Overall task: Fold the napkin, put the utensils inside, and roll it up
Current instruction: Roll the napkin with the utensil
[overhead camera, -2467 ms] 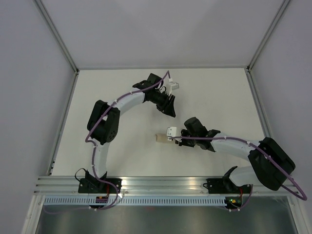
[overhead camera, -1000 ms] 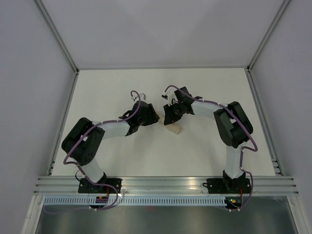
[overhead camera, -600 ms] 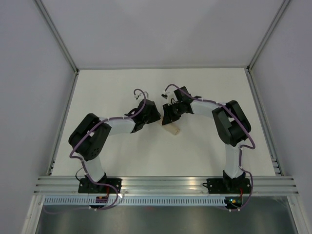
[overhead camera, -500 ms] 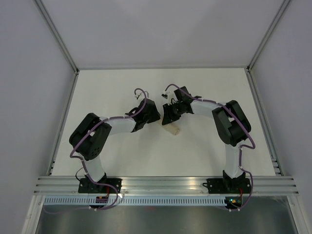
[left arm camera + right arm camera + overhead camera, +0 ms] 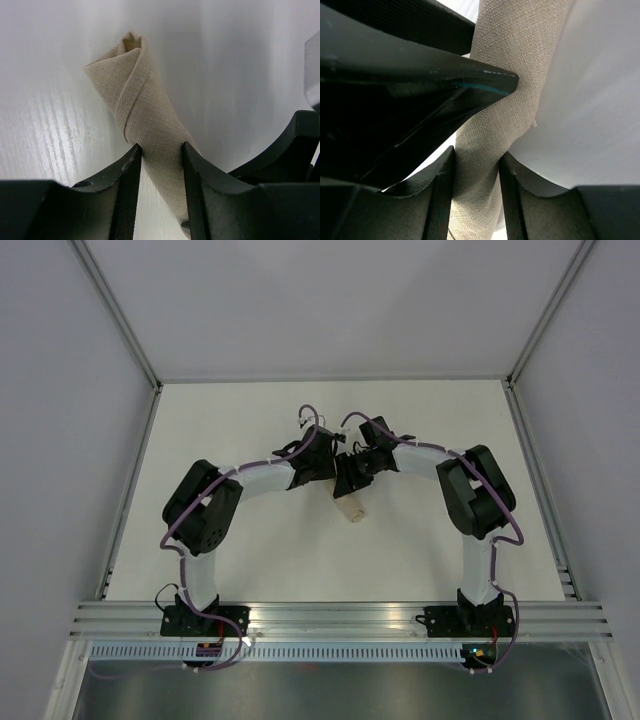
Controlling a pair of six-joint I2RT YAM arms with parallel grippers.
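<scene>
One camera hangs high above and behind me, looking down at the whole table (image 5: 250, 550). My two wrist cameras look from very close. All three see the same rolled napkin (image 5: 145, 115).

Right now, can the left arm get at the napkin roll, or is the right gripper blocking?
Likely yes: the left gripper has a finger on each side of the napkin roll, touching it. The right gripper grips the roll alongside, not blocking.

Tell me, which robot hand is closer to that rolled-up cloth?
Neither; both hold it. The left gripper is clamped on the rolled napkin, and the right gripper is clamped on it right alongside.
</scene>
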